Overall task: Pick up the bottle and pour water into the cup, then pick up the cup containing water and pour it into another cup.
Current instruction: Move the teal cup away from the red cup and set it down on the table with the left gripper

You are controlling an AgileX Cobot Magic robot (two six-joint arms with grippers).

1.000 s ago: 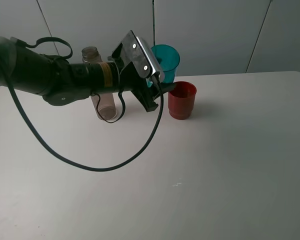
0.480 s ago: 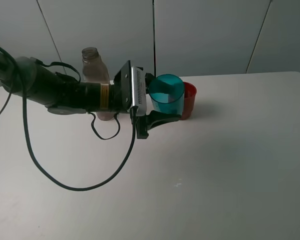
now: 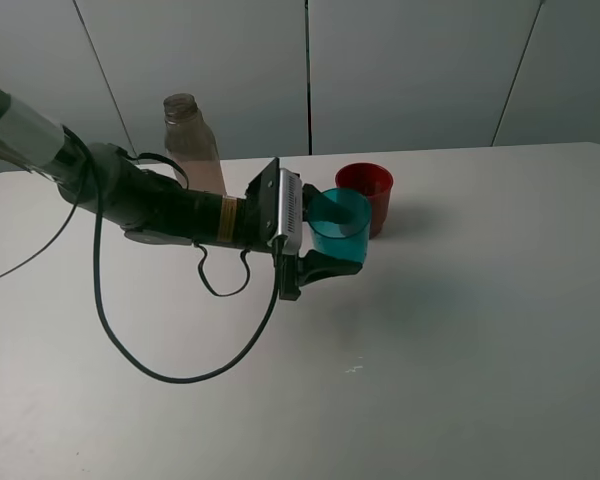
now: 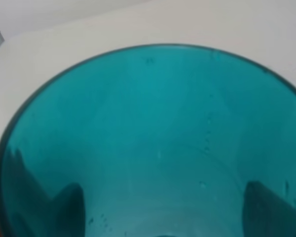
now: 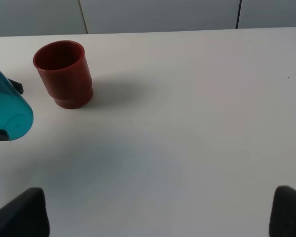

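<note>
Plastic of the cup (image 3: 338,224) looked thin and smooth, so I judge it light, a little flexible and somewhat slippery; a hold on its side wall below the rim seems the safest place. The left gripper (image 3: 320,262) was clamped on this teal cup from both sides, and its dark fingers (image 4: 69,207) showed through the translucent wall in the left wrist view. The cup was carried above the table (image 3: 460,330), tilted, just beside the red cup (image 3: 365,196), which stood upright on the table. The bottle (image 3: 192,143) stood behind the left arm, well apart from both cups, so it was not in the way. Only the red cup was close enough to be knocked. The right gripper (image 5: 158,217) had its fingers spread apart and held nothing.
</note>
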